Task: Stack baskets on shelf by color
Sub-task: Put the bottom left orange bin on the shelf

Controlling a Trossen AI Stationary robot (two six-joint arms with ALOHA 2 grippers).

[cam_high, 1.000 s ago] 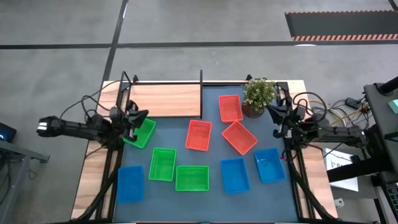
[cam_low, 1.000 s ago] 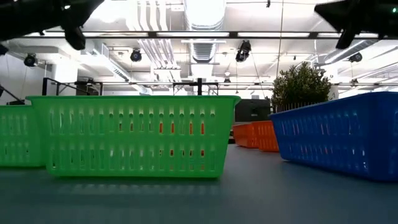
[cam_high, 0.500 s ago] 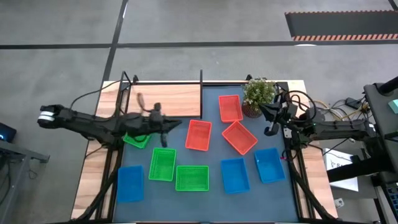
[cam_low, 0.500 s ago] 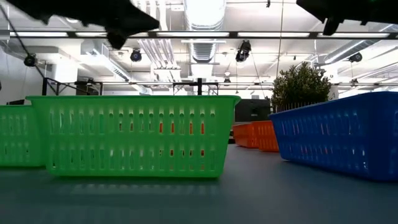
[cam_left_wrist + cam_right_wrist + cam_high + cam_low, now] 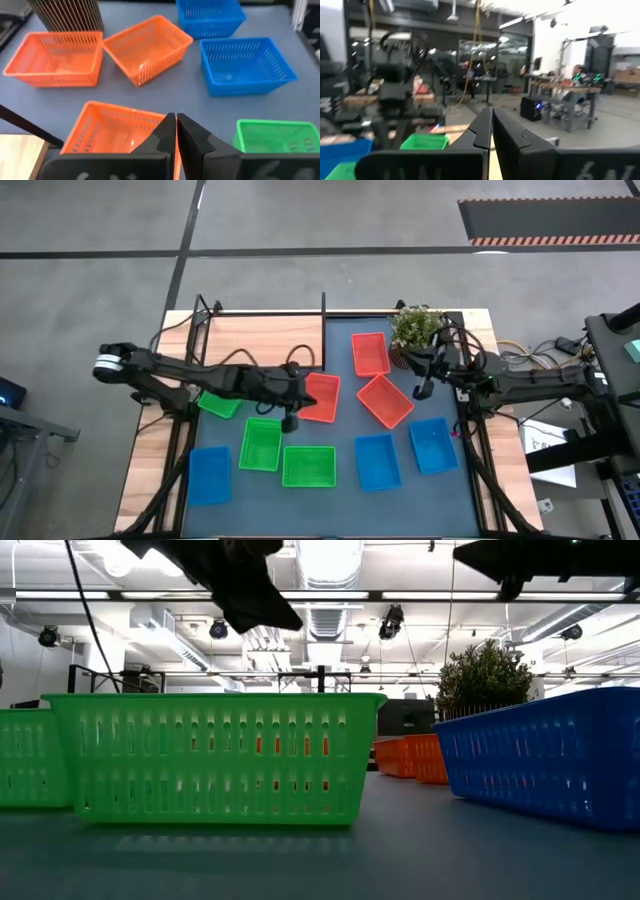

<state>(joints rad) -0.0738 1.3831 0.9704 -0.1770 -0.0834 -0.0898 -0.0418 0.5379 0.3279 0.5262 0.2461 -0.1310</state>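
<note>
My left gripper, fingers pressed together and empty, hangs beside the slotted red-orange plastic mesh basket just below the smooth light wooden shelf board. My right gripper, pinched together too, sits right of that basket, near the leafy potted plant.

place: probably a lab/workshop | exposed ceiling ducts | workbenches | concrete floor

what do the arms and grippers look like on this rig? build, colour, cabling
Both arms are slim, dark and jointed, with loose black cables along them. The left arm has a white band near its base. Left gripper and right gripper each have two flat, black, tapered fingers.
</note>
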